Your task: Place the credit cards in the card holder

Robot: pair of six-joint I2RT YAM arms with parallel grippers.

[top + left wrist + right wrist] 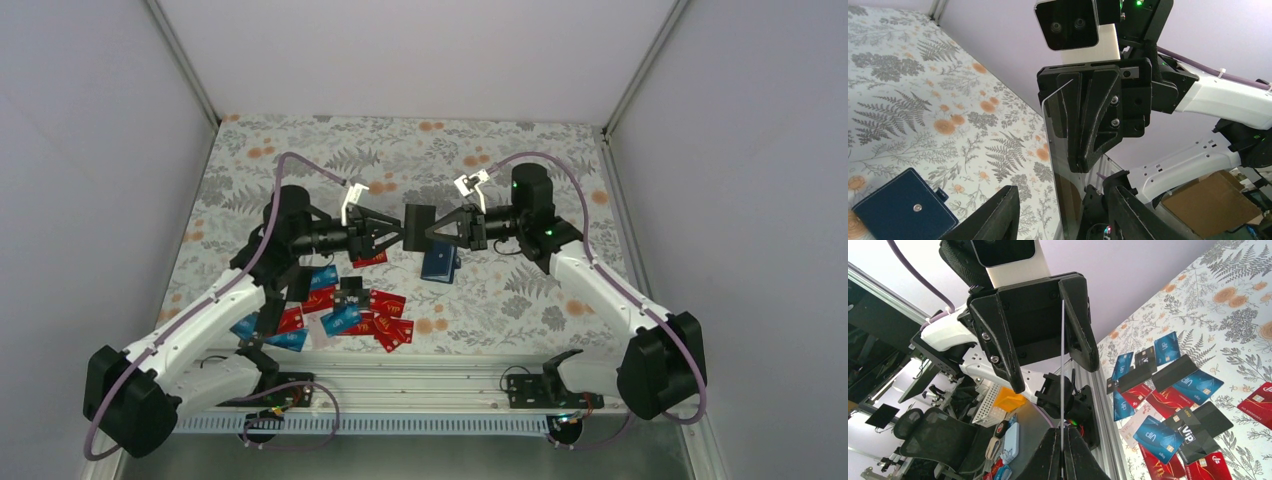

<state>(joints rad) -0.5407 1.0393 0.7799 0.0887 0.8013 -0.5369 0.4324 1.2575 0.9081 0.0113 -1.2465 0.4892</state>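
Observation:
Above the table, my right gripper is shut on a black credit card that is held level. My left gripper faces it from the other side. Its jaws straddle the card's free end, open, with a gap on each side. The navy card holder lies closed flat on the cloth just below the right gripper, snap tab showing. Several loose credit cards, red, blue, black and white, lie scattered under the left arm.
A fern-and-flower cloth covers the table between grey walls. An aluminium rail with both arm bases runs along the near edge. Purple cables loop over each arm.

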